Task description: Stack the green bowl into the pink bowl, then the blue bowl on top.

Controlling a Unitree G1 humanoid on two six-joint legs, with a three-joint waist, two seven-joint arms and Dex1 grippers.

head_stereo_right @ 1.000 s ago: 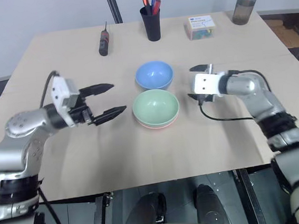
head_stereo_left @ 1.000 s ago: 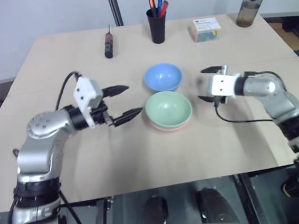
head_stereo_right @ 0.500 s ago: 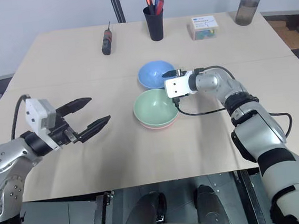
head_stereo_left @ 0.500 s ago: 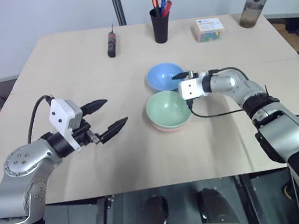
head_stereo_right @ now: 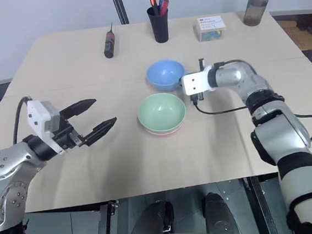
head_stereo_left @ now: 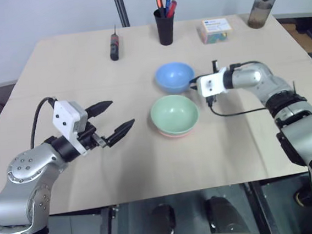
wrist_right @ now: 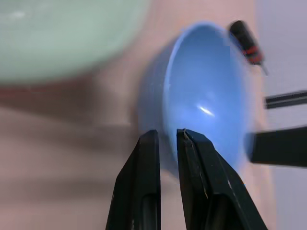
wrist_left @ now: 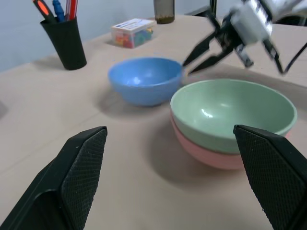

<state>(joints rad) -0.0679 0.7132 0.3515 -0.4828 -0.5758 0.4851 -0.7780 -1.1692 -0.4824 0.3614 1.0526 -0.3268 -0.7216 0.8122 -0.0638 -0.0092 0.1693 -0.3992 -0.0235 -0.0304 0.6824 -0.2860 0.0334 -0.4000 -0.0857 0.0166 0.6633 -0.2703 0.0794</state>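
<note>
Two end effectors over the worktop [head_stereo_left: 73,58]. Right end effector [wrist_right: 165,139] is nearly shut beside the rim of the blue bowl [head_stereo_left: 174,76]: both black fingers just outside the wall, not holding the rim. Seen from the head, the fingertips sit beside the bowl's right-hand edge, the white wrist block just beside it and a black cable looping down onto the worktop.

Left end effector [head_stereo_left: 113,121] stands wide apart and empty, fingers pointing toward the bowls, well apart from them on the left side of the worktop. Its two textured black fingertips [wrist_left: 81,163] frame the bowls in the left wrist view.

Green bowl [head_stereo_left: 174,114] sits nested inside the pink bowl [wrist_left: 206,155]; only a band of pink shows beneath the green rim. This pair is at the middle of the worktop. Blue bowl lies just behind it, toward the far edge, near but not touching it, upright as far as can be judged.

Along the far edge, left to right: a black screwdriver [head_stereo_left: 114,46] with a red band, a black cup of pens [head_stereo_left: 165,25], a small clear box [head_stereo_left: 214,30] with coloured contents, a dark bottle [head_stereo_left: 261,6] at the corner.
</note>
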